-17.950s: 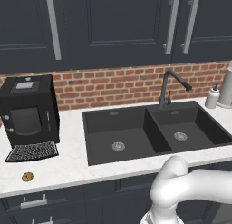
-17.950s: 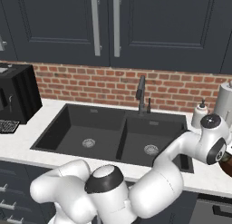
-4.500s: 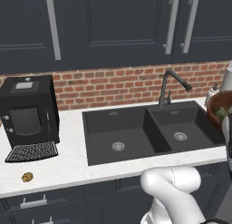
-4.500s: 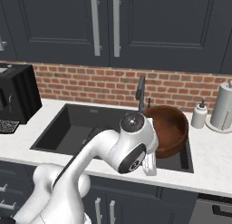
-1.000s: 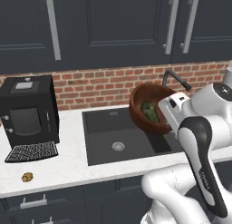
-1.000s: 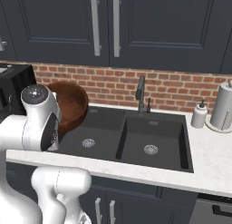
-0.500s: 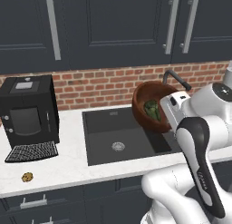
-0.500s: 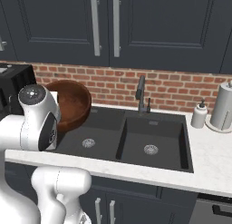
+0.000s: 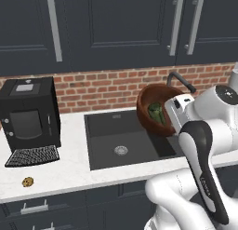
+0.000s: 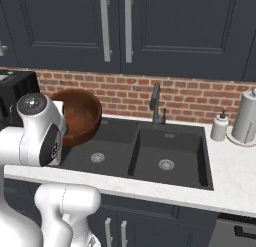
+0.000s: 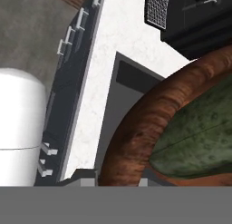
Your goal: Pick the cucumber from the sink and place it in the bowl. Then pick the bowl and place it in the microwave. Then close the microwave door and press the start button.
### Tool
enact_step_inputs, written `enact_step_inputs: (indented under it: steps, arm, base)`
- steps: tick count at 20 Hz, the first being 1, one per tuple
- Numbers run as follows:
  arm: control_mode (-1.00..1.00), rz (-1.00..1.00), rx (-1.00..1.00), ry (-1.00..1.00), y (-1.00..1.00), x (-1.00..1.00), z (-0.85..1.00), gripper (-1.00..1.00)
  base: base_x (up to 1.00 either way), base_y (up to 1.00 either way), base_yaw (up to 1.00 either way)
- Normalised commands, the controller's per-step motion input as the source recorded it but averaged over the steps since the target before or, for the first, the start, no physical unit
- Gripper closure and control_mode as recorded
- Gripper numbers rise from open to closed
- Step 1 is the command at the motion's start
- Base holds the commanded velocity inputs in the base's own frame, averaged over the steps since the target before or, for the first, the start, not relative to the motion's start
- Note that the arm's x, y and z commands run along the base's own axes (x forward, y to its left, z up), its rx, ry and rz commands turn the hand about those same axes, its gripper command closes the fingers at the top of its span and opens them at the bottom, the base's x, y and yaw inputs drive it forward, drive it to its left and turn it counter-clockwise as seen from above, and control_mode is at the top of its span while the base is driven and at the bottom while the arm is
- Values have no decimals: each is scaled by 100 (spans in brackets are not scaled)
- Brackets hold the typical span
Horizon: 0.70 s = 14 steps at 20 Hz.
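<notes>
The reddish-brown bowl [image 9: 148, 99] hangs tilted in the air over the black sink [image 9: 107, 131], near the divider between its basins. The dark green cucumber [image 9: 157, 112] lies inside it. My gripper [image 9: 173, 109] is at the bowl's right rim in the left base view, shut on the bowl. From the right base view the bowl [image 10: 82, 116] shows over the left basin of the sink [image 10: 165, 146], partly behind my arm. The hand view looks close along the bowl rim [image 11: 149, 123] and the cucumber [image 11: 199, 141]. The microwave and its door are out of view.
A black coffee machine [image 9: 28, 112] stands on the counter left of the sink, with a cookie [image 9: 28, 181] near the front edge. The curved faucet [image 10: 156, 103] rises behind the sink. A soap dispenser [image 10: 218, 127] and a paper towel roll [image 10: 247, 116] stand at the right.
The bowl with the cucumber has drifted a little to the right over the sink, still held. The counter things have not moved.
</notes>
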Motion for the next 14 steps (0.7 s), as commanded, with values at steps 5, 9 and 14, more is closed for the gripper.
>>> enact_step_inputs:
  steps: [5,9,14]
  arm:
    - [100,0,0,0,0,0,0,100]
    - [100,0,0,0,0,0,0,100]
    - [100,0,0,0,0,0,0,100]
  base:
    - [-55,-12,-2]
    - [-90,-3,-2]
    - [-88,-18,-1]
